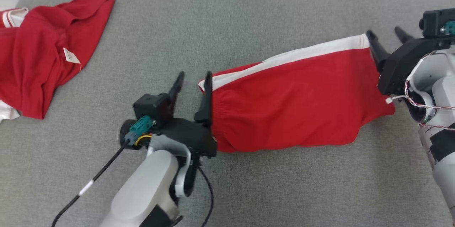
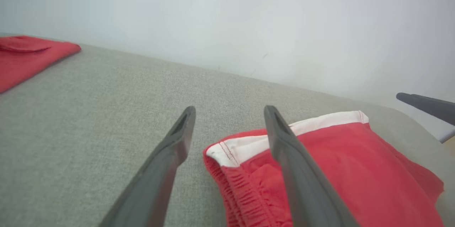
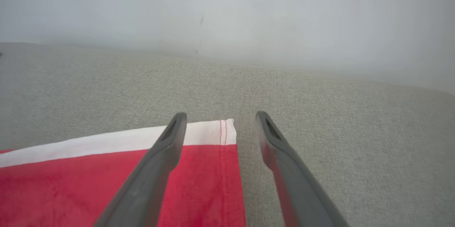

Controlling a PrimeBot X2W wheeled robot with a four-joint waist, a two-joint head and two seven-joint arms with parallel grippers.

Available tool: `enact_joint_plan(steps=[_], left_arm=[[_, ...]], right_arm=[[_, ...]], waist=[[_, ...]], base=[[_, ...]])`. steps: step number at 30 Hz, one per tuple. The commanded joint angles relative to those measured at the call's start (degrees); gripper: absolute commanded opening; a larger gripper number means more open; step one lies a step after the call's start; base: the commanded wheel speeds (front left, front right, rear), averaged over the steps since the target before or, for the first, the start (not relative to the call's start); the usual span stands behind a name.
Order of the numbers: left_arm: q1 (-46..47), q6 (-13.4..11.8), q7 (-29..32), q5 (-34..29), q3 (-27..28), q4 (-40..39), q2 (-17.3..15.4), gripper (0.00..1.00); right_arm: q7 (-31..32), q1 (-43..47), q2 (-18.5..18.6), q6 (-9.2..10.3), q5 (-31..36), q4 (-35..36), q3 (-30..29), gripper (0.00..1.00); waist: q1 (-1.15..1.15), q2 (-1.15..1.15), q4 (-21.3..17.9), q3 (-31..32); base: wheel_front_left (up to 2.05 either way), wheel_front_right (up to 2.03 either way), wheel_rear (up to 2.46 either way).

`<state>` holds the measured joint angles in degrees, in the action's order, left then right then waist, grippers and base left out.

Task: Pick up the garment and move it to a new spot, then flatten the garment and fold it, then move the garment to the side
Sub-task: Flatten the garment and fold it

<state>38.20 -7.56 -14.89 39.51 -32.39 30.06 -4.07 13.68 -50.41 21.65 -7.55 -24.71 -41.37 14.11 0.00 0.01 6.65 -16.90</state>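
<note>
- I'm watching my left gripper [image 1: 194,75] hovering, jaws gaping, at the waistband end of the red shorts [image 1: 291,106].
- My right gripper [image 1: 384,31] is hovering, jaws apart, at their hem corner.

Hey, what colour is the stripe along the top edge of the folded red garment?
White; the stripe on the garment shows best in the head view.

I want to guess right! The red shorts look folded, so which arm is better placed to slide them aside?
Probably right: the right pincer, open, straddles the hem corner of the shorts.
</note>
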Motion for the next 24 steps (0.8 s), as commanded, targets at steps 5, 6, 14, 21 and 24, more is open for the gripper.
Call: enact_joint_plan(steps=[5,6,14,21,24], left_arm=[[-8.16,-0.32,-0.30,-10.71,2.36,-8.13,-3.29,1.00],[-9.80,-0.22,-0.31,-12.54,2.72,-9.72,-3.99,1.00],[-23.95,1.27,-0.32,-20.85,7.48,-18.60,-5.96,1.00],[-32.70,2.60,-0.33,-23.75,12.18,-23.83,-3.73,1.00],[-34.27,3.20,-0.33,-25.16,12.60,-25.44,-3.21,1.00]], right_arm=[[6.94,2.35,-0.03,0.13,-3.60,-2.26,-0.71,1.00],[8.29,2.65,0.19,0.13,-4.03,-2.78,-0.95,1.00],[13.72,5.04,0.83,0.13,-3.84,-6.44,-5.43,1.00],[15.13,5.64,1.49,0.13,-1.15,-9.38,-9.53,1.00],[15.30,5.51,1.44,0.13,-0.41,-10.09,-10.74,1.00]], waist=[[0.00,-0.01,-0.24,4.25],[0.00,-0.01,-0.12,4.74],[0.00,-0.01,2.29,5.89],[0.00,-0.01,5.26,4.88],[0.00,-0.01,6.09,4.36]], base=[[0.00,0.00,0.00],[0.00,0.00,0.00],[0.00,0.00,0.00],[0.00,0.00,0.00],[0.00,0.00,0.00]])
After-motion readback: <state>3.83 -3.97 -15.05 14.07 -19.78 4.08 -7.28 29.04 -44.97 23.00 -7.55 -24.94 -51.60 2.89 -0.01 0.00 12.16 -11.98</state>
